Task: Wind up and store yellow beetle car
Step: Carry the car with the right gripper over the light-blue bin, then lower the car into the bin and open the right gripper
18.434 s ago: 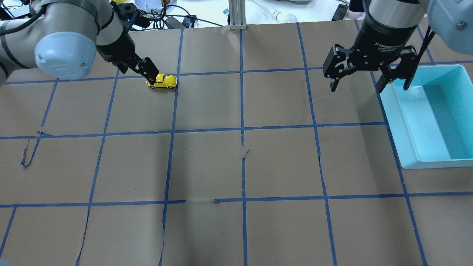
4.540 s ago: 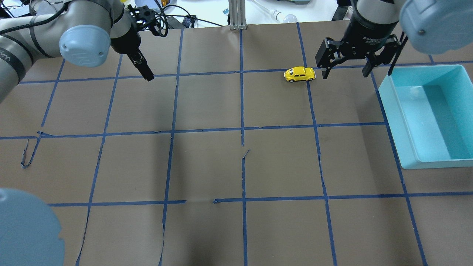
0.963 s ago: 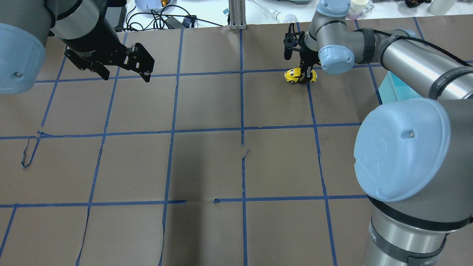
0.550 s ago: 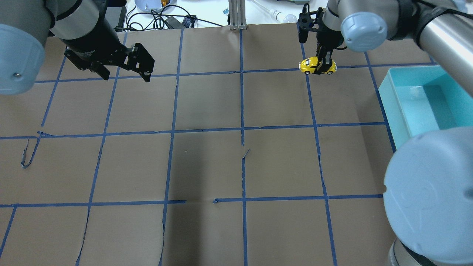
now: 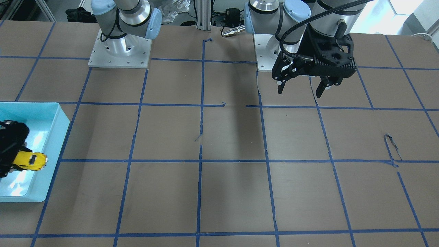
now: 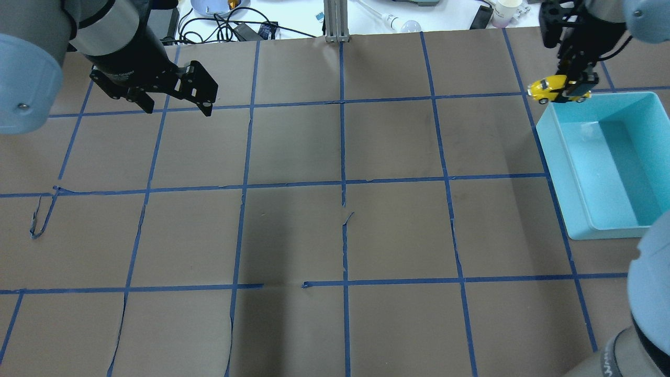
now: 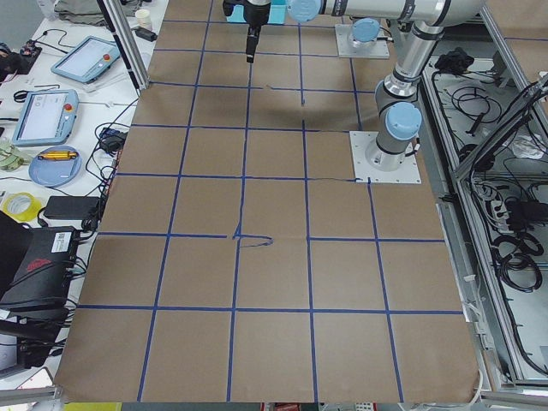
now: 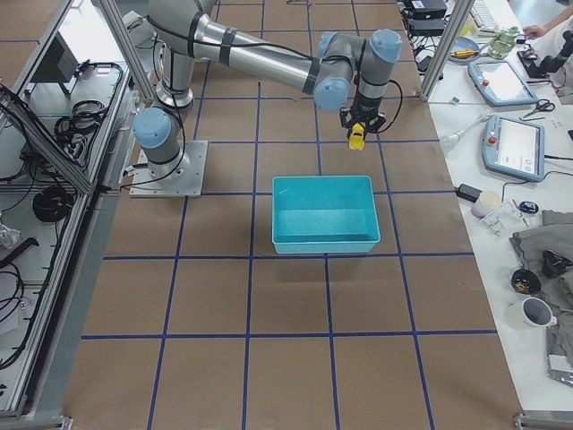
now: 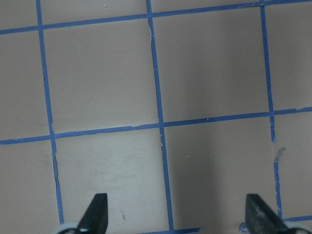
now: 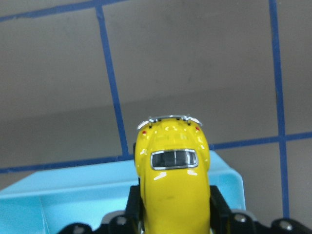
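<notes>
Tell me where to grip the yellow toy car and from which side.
Clamp the car across its two flanks at mid-body, coming down from above: the roof is rounded and glossy, the flanks flatter and roughly parallel. The right hand holds it that way.

Overhead view. The bin (image 6: pixel 555 157) stands on the table (image 6: pixel 340 235) at its right edge, in the far half. The beetle car (image 6: pixel 547 89) hangs clear of the table over the bin's far left corner. It is clamped between the fingers of the right gripper (image 6: pixel 573 93), which grips it from above. In the front-facing view the car lies just inside the bin wall that faces the table's centre. The left gripper (image 6: pixel 178 110), jaws apart, hovers over the far left of the table, well apart from car and bin. A post (image 6: pixel 335 21) stands at the middle of the far edge, with cables (image 6: pixel 230 26) beyond that edge to its left.
</notes>
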Available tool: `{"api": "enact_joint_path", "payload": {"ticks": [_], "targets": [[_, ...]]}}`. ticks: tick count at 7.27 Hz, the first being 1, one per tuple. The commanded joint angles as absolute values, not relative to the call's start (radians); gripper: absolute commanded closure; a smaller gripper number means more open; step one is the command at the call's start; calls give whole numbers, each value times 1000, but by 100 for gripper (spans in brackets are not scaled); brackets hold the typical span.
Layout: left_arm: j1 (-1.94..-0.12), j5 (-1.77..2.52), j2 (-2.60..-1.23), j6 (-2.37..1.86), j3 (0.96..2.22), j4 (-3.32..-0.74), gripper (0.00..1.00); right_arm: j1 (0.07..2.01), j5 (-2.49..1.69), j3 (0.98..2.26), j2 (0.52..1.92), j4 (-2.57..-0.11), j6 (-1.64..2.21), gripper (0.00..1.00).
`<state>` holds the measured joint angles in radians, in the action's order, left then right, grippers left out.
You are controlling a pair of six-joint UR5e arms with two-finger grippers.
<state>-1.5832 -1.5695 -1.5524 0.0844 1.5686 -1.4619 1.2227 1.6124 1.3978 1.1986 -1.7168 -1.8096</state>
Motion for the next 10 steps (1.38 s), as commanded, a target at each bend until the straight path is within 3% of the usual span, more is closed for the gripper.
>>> {"api": "enact_joint_path", "payload": {"ticks": [1, 6, 7, 8, 9, 10], "targets": [[-1583, -1571, -1552, 84, 1569, -1462, 0, 1115, 1621, 1449, 1201, -1723, -2052, 100], [-1583, -1568, -1552, 84, 1571, -1463, 0, 1000, 1621, 1722, 1181, -2003, -2161, 100], [-1583, -1569, -1552, 84, 1569, -1462, 0, 999, 1626, 1747, 1161, -2028, -2161, 93], [-1583, -1568, -1551, 84, 1569, -1463, 0, 999, 1628, 1749, 1158, -2028, -2161, 67], [-1583, -1568, -1551, 84, 1569, -1462, 0, 999, 1628, 1749, 1158, -2029, -2161, 59], [-1583, -1568, -1551, 84, 1569, -1463, 0, 999, 1628, 1747, 1158, -2029, -2161, 33]]}}
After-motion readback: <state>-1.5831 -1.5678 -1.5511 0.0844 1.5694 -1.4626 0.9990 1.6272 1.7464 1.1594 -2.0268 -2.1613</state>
